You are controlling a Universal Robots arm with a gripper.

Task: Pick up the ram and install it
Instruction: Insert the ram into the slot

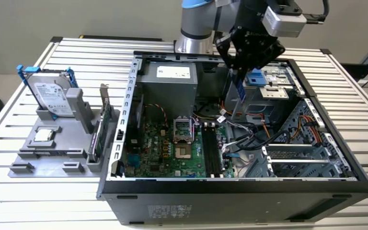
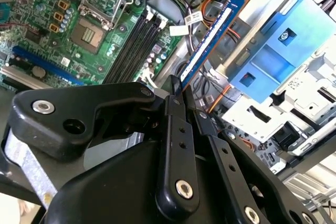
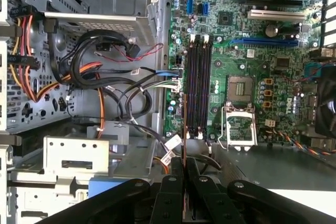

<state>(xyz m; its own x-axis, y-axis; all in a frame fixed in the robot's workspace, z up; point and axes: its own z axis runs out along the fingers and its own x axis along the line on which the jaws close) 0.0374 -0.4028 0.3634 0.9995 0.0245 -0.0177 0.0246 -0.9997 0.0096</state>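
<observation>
A: Where is the ram (image 2: 210,38)?
B: My gripper (image 2: 176,91) is pinched shut on one end. It hangs in the air over the open case (image 1: 128,110), not touching the black slots (image 3: 198,85).

The gripper (image 2: 177,88) is smooth, black and a bit shiny, with silver screws (image 2: 43,107). The ram (image 2: 212,35) is a glossy blue board. The computer case (image 1: 130,105) is dull grey metal. The table (image 1: 363,120) is pale ridged metal. The drive holder (image 2: 268,61) is smooth blue plastic.

Lab, slatted bench (image 1: 356,112), open computer case (image 1: 235,203)
</observation>
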